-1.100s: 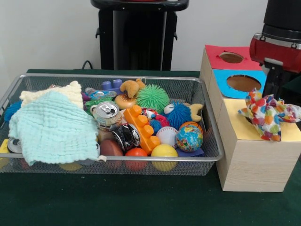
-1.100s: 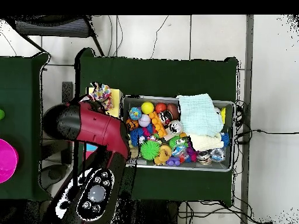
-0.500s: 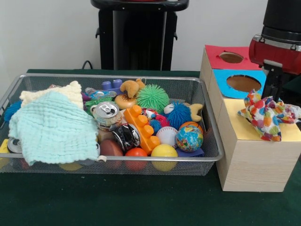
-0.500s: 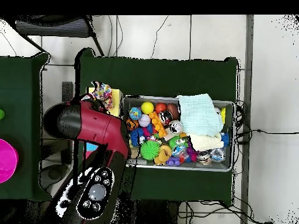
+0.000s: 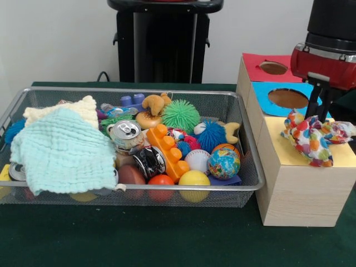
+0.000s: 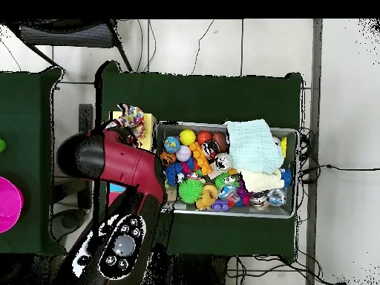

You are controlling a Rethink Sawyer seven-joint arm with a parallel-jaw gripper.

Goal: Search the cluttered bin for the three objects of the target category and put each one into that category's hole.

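Observation:
One dotted white cloth [image 5: 314, 139] lies bunched on the yellow top [image 5: 283, 153] of the wooden box, right of the wire mesh bin [image 5: 139, 89]. It covers the place of the yellow hole, which is hidden. My gripper [image 5: 320, 111] hangs from the red arm straight above the cloth and reaches its top edge. I cannot tell if it grips the cloth. In the overhead view the cloth [image 6: 131, 116] shows just past the arm [image 6: 111, 159], left of the bin [image 6: 223, 125]. No other dotted cloth shows in the bin.
A mint waffle cloth [image 5: 61, 153] over a cream one [image 5: 67, 108] covers the bin's left part. Balls, a can [image 5: 127, 133], an orange brick [image 5: 167, 149] and a globe ball [image 5: 224, 163] fill the rest. Blue-topped [image 5: 288, 98] and red-topped [image 5: 273, 68] openings lie behind the yellow top.
The arm's red head has shifted slightly over the yellow top. The dotted cloth has bunched a little tighter under it. The bin's contents have not moved.

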